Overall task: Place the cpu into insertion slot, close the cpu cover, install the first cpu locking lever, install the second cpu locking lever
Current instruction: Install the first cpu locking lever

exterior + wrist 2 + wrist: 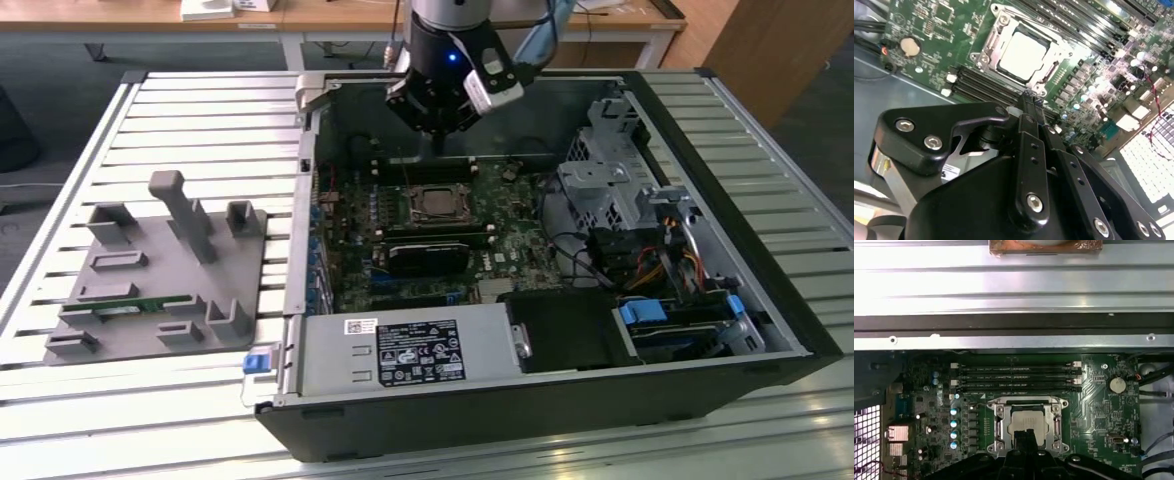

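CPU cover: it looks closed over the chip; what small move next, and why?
Probably ease the pincer down toward the cpu cover, at its rim: the cover lies flat around the cpu, and the shut pincer hangs just beside it.

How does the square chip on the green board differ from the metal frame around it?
The chip is a solid pale grey plate; the frame is an open silver ring with a window. The chip is smaller and lies inside the frame, which surrounds it. Both are square and lie flat on the board.
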You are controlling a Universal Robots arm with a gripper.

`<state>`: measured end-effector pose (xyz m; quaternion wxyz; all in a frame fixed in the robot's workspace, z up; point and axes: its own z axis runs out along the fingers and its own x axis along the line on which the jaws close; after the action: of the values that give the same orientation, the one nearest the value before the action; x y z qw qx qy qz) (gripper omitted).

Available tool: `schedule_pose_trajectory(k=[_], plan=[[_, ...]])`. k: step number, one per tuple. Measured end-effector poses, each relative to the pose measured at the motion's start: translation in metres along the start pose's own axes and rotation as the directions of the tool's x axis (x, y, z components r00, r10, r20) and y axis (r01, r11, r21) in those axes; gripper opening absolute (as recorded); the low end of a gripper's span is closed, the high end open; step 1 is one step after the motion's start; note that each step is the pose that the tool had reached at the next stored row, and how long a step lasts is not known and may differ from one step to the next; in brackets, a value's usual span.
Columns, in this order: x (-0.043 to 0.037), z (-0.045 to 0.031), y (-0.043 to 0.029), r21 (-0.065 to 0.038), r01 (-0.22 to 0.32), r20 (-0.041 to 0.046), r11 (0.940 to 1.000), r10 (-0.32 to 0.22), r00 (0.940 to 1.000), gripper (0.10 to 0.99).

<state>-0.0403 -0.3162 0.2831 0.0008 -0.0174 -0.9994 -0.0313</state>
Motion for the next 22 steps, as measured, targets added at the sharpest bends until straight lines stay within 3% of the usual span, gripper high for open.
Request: schedule_pose_trajectory(k=[9, 17, 22], plan=[[0.0207, 0.0068, -0.0012, 0.000, 0.005, 0.0010, 1.0000, -0.005, 1.0000, 0.106], [0.0294, 0.0170, -0.0025, 0.000, 0.012, 0.0007, 0.9999, -0.012, 0.9999, 0.106], [0.0409, 0.0186, -0.0030, 0.000, 0.016, 0.0007, 0.9999, -0.016, 0.9999, 0.106]])
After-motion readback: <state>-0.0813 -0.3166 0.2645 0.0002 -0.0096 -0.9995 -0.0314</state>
